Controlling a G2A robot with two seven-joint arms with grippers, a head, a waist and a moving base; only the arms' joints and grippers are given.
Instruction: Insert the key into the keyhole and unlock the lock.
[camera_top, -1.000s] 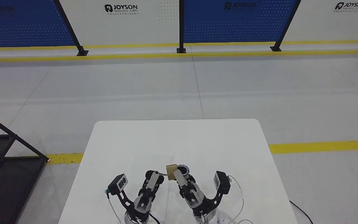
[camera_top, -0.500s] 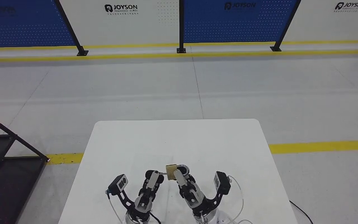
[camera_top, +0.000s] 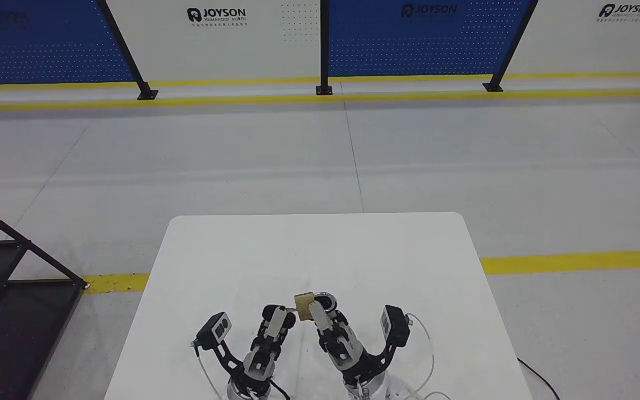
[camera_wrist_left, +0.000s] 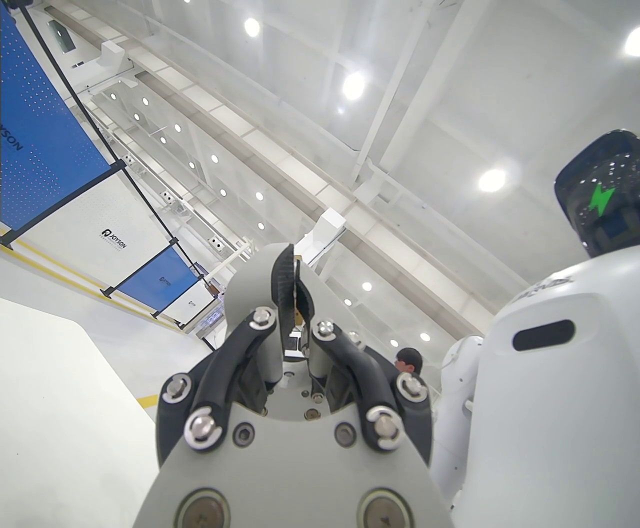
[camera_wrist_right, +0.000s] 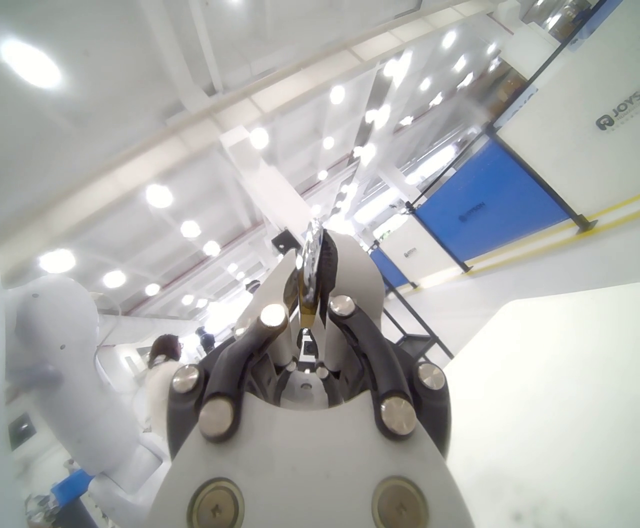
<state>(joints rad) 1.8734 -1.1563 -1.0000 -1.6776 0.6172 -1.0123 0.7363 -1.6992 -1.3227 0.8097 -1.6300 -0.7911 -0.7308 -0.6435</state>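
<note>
Brass lock (camera_top: 306, 300) in right gripper (camera_wrist_right: 315, 252); key (camera_wrist_left: 299, 300) in left gripper (camera_wrist_left: 292, 265).

White table (camera_top: 320, 250), blue barrier panels (camera_top: 430, 35)

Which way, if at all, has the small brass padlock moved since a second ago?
Hardly at all: the small brass padlock, shut in the right gripper, has stayed in place over the white table.

— Where could a hand pass?
— Over the surface (camera_top: 320, 250), beyond the arms and out to either side.
— What blocks?
— The left tool (camera_top: 280, 315), pinching the key (camera_wrist_left: 299, 295), and the right tool (camera_top: 317, 306), clamping the lock (camera_top: 304, 299), stand almost touching, with no way between them.
</note>
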